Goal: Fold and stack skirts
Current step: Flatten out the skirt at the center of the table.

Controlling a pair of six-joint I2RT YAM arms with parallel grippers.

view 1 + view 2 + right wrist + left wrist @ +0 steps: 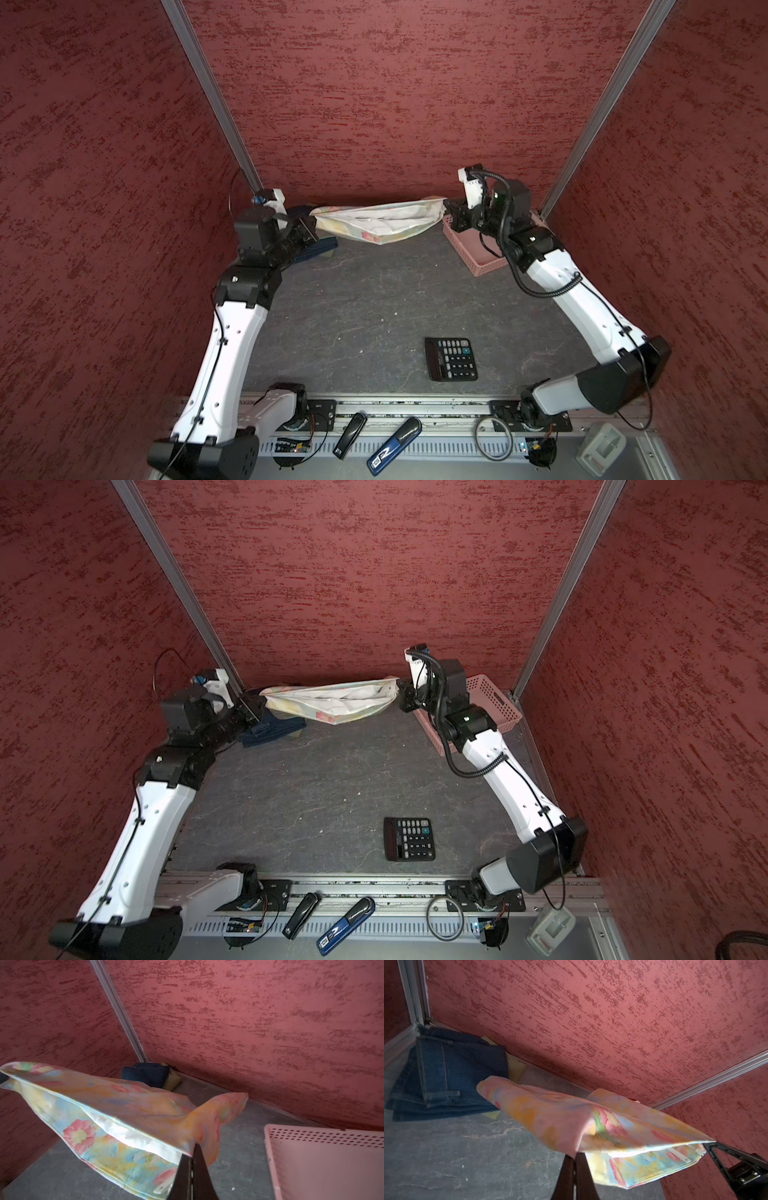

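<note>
**Carrying the floral skirt over the counter**

The left tool is pinching one end of the floral skirt with its jaws closed tight on the cloth. The right tool is clamping the opposite end the same way. The skirt is hanging between the two tools and sagging in the middle above the counter. Just beyond the left tool, the folded denim skirt is lying on the olive-green skirt. The step probably calls for both tools travelling together at an even spacing, laying the sagging cloth flat on the bare counter. They should let go while the cloth is still in the air. The pink basket beside the right tool needs avoiding.
</note>
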